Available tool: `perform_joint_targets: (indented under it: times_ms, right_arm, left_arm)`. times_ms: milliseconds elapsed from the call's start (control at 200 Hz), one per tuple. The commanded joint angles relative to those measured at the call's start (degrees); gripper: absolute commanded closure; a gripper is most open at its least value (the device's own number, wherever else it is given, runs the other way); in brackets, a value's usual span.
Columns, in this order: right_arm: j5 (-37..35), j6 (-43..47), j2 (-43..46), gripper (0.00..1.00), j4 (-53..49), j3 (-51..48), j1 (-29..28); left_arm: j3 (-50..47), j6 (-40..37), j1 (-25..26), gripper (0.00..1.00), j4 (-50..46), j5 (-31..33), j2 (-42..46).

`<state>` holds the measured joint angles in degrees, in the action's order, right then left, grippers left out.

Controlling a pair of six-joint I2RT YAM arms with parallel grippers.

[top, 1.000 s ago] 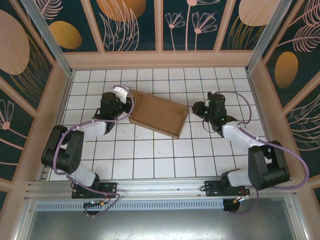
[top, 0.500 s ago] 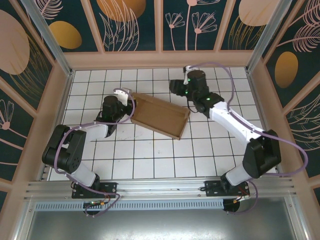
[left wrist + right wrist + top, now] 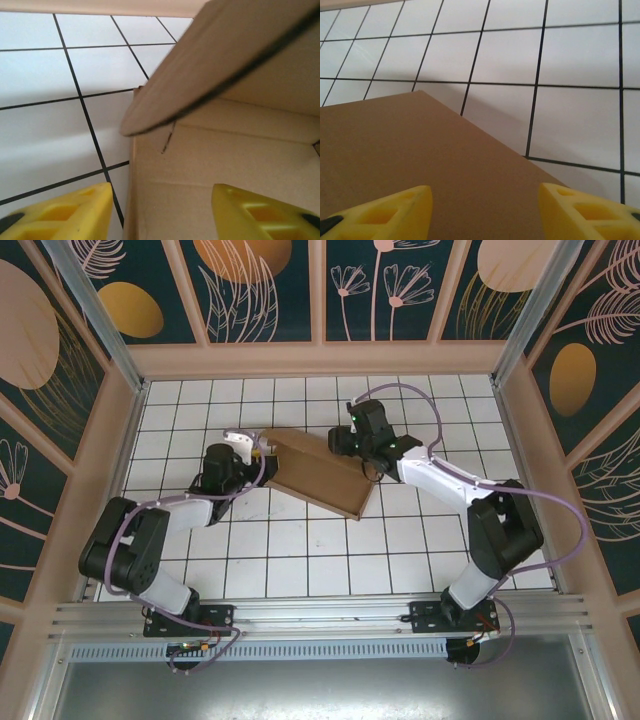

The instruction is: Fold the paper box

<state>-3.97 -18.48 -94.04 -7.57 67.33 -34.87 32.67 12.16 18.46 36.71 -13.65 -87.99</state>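
Since neither pair of jaws has hold of anything, the paper box (image 3: 318, 476) lies loose and skewed on the tiled bench (image 3: 300, 570), roughly midway between the two arms and toward the far side, so any push could slide or spin it rather than fold it. The left jaws stand apart, their yellow fingers (image 3: 65, 212) straddling the box's end wall without pinching it, while a flap (image 3: 210, 55) leans at a slant just beyond them. If they close off-line they may catch that flap's edge and crush or tear the crease, or simply nudge the end away. The right jaws are likewise apart, with nothing between their yellow fingers (image 3: 385, 212), and hover just over a flat brown panel near its corner. Pressing down there with the other end unheld could tip the box or drag it across the smooth tiles. With nothing pinning it, the leaning flap may also sag out of place.
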Motion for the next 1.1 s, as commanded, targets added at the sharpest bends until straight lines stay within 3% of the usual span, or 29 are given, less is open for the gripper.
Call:
perform_joint_targets:
  times_ms: [0, 260, 475, 691, 801, 1096]
  right_arm:
    - [0.8, -1.9, -1.78, 0.42, 1.83, -1.24, -0.11]
    - [1.24, -2.35, -3.57, 0.42, 2.39, -0.84, -0.11]
    - [0.93, -2.75, -4.85, 0.42, 3.11, -1.54, -0.1]
    - [1.59, -3.47, -6.93, 0.42, 4.52, -2.93, -0.19]
    - [1.67, -3.92, -7.75, 0.42, 5.51, -4.15, -0.2]
    - [0.4, -3.66, -9.04, 0.42, 4.98, -4.85, -0.2]
  left_arm:
    - [-2.44, 1.21, 0.35, 0.37, 0.12, -0.78, 4.31]
    - [-9.47, 2.7, 0.4, 0.19, 0.03, -2.57, 13.09]
    - [-15.07, 6.63, 0.35, 0.17, 0.03, -0.62, 27.24]
    - [-10.51, 8.66, 0.35, 0.13, -5.28, 3.52, 35.38]
    - [-4.22, 8.47, 0.37, 0.1, -10.54, 5.48, 31.02]
    - [13.61, 9.55, 0.09, 0.09, -23.35, 6.16, 7.08]
